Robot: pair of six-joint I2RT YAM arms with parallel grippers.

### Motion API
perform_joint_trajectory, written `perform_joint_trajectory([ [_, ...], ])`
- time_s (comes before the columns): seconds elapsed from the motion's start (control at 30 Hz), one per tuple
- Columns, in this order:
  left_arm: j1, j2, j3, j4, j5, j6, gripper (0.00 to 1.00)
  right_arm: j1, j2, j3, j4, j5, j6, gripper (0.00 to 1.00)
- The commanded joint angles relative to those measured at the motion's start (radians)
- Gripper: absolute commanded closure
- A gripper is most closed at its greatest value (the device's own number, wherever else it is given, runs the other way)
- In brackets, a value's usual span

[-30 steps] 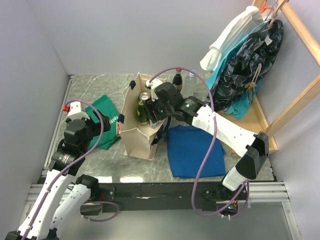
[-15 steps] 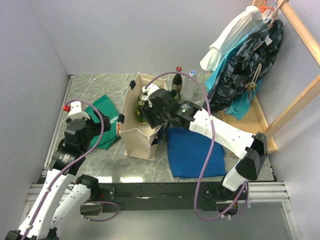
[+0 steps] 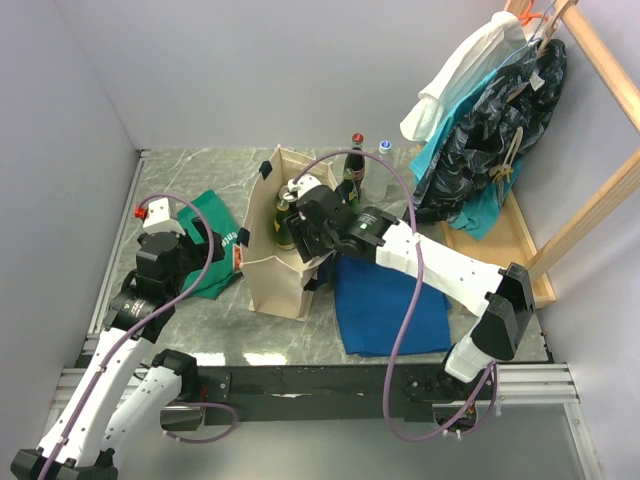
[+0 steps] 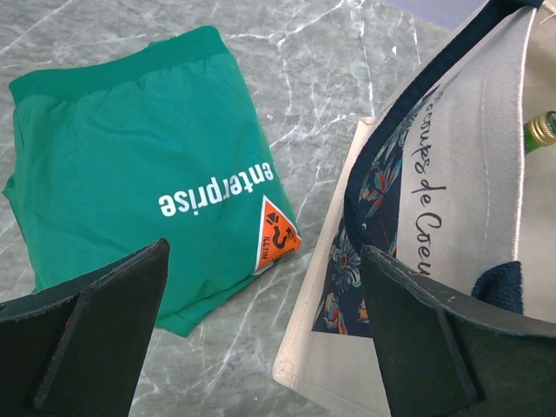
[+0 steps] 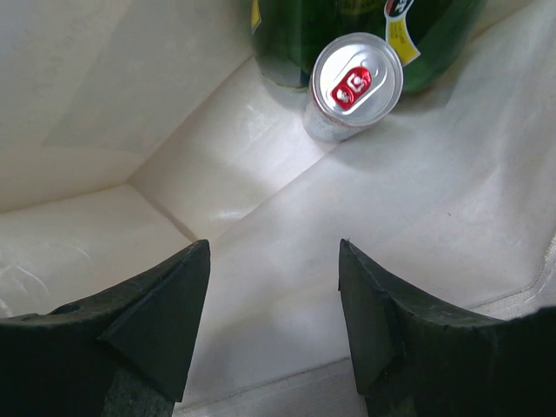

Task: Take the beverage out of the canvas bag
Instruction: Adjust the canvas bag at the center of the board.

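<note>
The cream canvas bag (image 3: 268, 270) with navy handles stands upright mid-table; it also shows in the left wrist view (image 4: 469, 200). Inside it, the right wrist view shows a silver can with a red tab (image 5: 356, 82) beside two green bottles (image 5: 291, 39). A green bottle (image 3: 286, 222) shows in the bag's mouth from above, and its gold cap (image 4: 542, 130) shows in the left wrist view. My right gripper (image 3: 303, 232) is open and empty in the bag's opening, above the can (image 5: 274, 261). My left gripper (image 3: 207, 243) is open and empty, left of the bag (image 4: 265, 261).
A green cloth with white lettering (image 3: 215, 250) lies left of the bag (image 4: 139, 174). A flat blue cloth (image 3: 385, 300) lies to its right. A dark bottle (image 3: 353, 165) and a clear bottle (image 3: 383, 160) stand behind the bag. Hanging clothes (image 3: 480, 110) fill the back right.
My right gripper has barely moved in the bag's opening. My left arm has shifted slightly towards the bag.
</note>
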Motion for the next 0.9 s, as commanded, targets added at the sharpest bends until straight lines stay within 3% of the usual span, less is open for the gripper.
perform_joint_trajectory([
  [0.0, -0.004, 0.002, 0.036, 0.024, 0.002, 0.014, 0.04, -0.002, 0.035, 0.051, 0.048, 0.035, 0.011, 0.32],
  [0.47, -0.003, -0.075, 0.005, 0.069, -0.052, 0.005, 0.04, -0.065, 0.109, 0.2, 0.002, -0.022, 0.007, 0.28],
  [0.63, -0.004, -0.107, -0.001, 0.076, -0.044, 0.011, 0.04, -0.076, 0.108, 0.174, -0.001, 0.004, 0.027, 0.28],
  [0.87, -0.003, -0.03, 0.084, 0.095, 0.225, 0.083, 0.04, -0.097, 0.115, 0.134, -0.003, -0.006, 0.047, 0.28],
])
